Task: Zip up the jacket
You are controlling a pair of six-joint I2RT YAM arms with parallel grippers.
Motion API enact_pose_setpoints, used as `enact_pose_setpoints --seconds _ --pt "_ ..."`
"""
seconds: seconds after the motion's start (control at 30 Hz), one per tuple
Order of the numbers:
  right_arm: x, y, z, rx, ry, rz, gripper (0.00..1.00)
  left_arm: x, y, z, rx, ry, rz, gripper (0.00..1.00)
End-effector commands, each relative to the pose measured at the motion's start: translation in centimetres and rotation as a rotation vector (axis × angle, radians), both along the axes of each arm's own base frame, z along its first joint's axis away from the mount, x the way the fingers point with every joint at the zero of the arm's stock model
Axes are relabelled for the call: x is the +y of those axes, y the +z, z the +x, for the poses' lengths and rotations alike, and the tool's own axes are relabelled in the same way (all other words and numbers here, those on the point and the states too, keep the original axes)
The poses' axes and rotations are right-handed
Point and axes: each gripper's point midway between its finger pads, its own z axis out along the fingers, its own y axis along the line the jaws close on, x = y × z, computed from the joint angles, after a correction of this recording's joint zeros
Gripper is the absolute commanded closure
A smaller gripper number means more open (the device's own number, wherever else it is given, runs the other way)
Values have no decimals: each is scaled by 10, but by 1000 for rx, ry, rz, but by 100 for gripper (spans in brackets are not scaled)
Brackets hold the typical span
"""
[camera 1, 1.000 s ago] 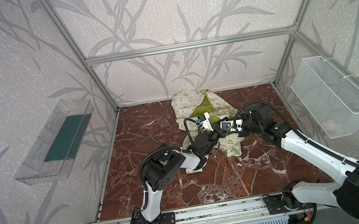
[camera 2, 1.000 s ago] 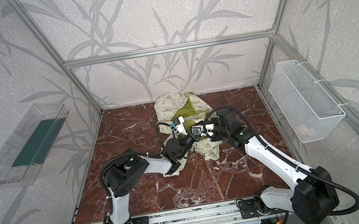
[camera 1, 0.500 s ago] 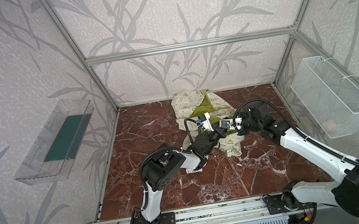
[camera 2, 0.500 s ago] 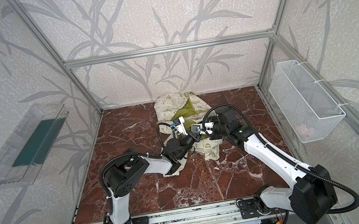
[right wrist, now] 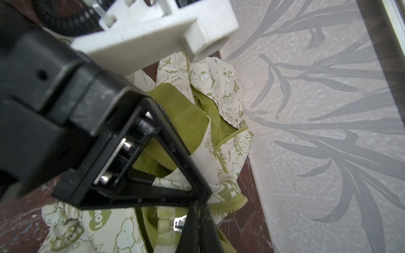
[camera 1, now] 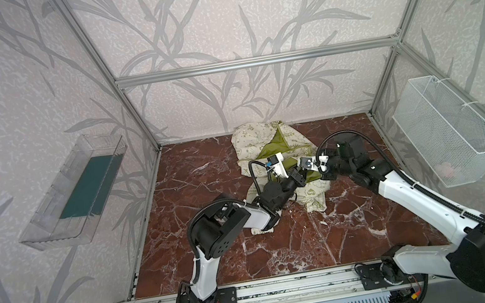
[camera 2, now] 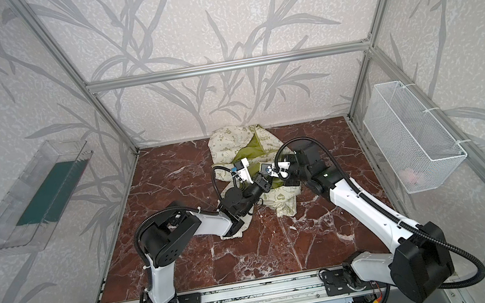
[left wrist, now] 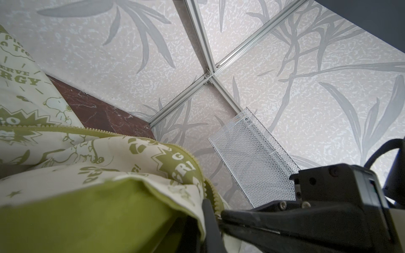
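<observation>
The left gripper [right wrist: 201,195] pinches the jacket [right wrist: 228,87] by its edge. The right gripper [right wrist: 198,227] is squeezed shut right there too, with the jacket's fabric at its jaws. Bare floor [camera 1: 298,242] lies open in front.

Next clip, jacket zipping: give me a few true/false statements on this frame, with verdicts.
1. The jacket lies at the far edge of the marble table. True.
2. The jacket is fully zipped. False: its front gapes, showing the green lining.
3. A wire basket hangs on a side wall. True.
4. The left gripper is open, clear of the fabric. False: it is shut on the jacket's zipper edge.
</observation>
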Motion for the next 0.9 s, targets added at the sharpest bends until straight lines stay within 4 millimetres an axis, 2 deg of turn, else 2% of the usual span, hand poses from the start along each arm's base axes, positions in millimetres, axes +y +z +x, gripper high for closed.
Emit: enact_pose_setpoints --seconds 0.0,0.13,0.37,0.53,0.7,0.8,0.87 --pt "2 20 13 -19 -36 78 100 11 14 -2 -34 31 -10 100" --pt "1 27 20 -28 -76 124 100 15 17 -3 -48 45 2 100" --pt "1 64 34 -74 -155 314 100 24 20 -11 -52 51 9 100" --pt "7 86 26 -98 -126 415 100 39 29 -18 -56 82 54 100" --pt "8 93 23 -100 -118 459 100 44 33 -23 -5 73 159 100" --pt "7 96 28 -114 -133 462 100 46 25 -25 76 52 221 100" --pt "6 107 30 -131 -146 504 100 50 17 -25 143 50 270 100"
